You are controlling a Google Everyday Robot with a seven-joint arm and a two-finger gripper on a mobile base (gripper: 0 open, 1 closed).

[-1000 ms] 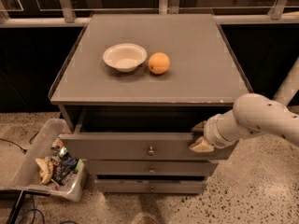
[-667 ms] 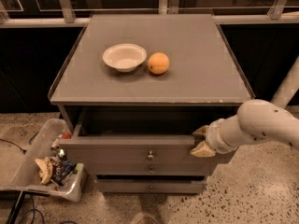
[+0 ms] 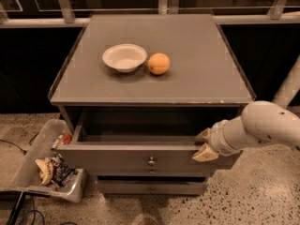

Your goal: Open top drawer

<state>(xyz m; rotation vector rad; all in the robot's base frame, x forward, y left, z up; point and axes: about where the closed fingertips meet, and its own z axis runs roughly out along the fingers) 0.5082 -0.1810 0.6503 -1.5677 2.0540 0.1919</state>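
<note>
At the right rim of the top drawer [image 3: 117,159], we see our end effector [image 3: 204,145] pinching its pulled-out front.

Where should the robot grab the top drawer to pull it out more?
Probably the small round knob at the front middle of the top drawer, coming straight from the front. It sticks out, and a centred pull should slide the drawer evenly. The gripper sits at the front's right end, where the drawer's bare top edge also offers a hold.
</note>
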